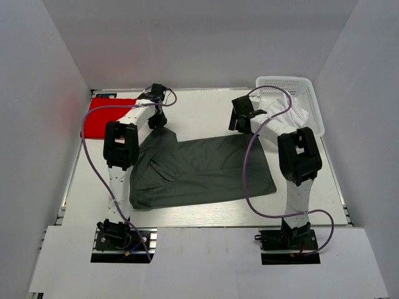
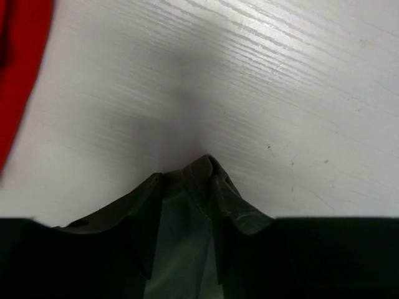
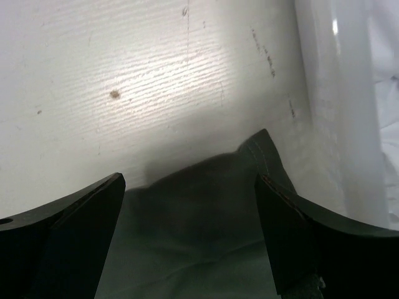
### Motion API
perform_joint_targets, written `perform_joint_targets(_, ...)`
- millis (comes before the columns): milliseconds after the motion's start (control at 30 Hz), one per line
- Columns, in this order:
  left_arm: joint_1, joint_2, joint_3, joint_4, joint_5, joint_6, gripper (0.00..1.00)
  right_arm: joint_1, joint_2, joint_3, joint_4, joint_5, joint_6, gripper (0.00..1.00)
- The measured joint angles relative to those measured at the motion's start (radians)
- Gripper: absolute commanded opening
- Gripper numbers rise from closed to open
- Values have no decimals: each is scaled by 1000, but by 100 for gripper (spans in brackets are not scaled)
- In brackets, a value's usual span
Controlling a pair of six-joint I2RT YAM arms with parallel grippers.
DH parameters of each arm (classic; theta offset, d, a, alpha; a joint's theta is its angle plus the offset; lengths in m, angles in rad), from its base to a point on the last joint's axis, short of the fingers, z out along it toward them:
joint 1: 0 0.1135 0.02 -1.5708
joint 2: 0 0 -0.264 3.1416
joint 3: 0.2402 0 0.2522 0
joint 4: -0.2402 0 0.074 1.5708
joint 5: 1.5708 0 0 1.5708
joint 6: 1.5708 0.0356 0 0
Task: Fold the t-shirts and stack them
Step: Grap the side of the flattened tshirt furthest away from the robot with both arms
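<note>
Left claw clenched on grey t-shirt; right claw released; basket holds white t-shirt.

A lab cell; white panel walls enclose the robot table.

A dark grey t-shirt lies spread on the table, a red t-shirt far left

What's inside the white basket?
A white t-shirt lies bunched up at the near end of the basket. The far end looks empty. Anything under the cloth is covered and cannot be seen.
</note>
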Motion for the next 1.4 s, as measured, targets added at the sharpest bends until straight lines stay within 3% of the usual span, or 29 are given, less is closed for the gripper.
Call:
perform_joint_targets(67, -3, 0, -10, 8, -5, -1, 28, 0, 4, 11, -2, 21, 2, 90)
perform_joint_targets(133, -5, -11, -34, 32, 0, -5, 0, 0, 7, 26, -4, 43, 4, 90)
perform_joint_targets(467, -12, -52, -109, 93, 11, 21, 0, 0, 127, 124, -22, 96, 22, 90)
perform_joint_targets(633, -16, -117, -219, 146, 27, 39, 0, -3, 157, 131, -19, 80, 35, 82)
perform_joint_targets(767, -16, -143, -253, 150, 29, 41, 0, -6, 161, 134, -18, 74, 50, 42)
perform_joint_targets(833, -16, -160, -268, 154, 29, 41, 0, -5, 154, 111, 6, 76, 65, 40)
perform_joint_targets(933, -16, -191, -291, 156, 29, 39, 0, -5, 123, 60, 16, 76, 79, 22)
perform_joint_targets(967, -16, -201, -296, 157, 29, 37, 0, -5, 111, 43, 18, 77, 80, 20)
perform_joint_targets(1067, -16, -237, -327, 165, 29, 33, 0, -5, 77, -5, 15, 84, 97, 46)
perform_joint_targets(1400, -16, -298, -410, 192, 33, 25, 0, -5, 79, 35, -64, 118, 78, 59)
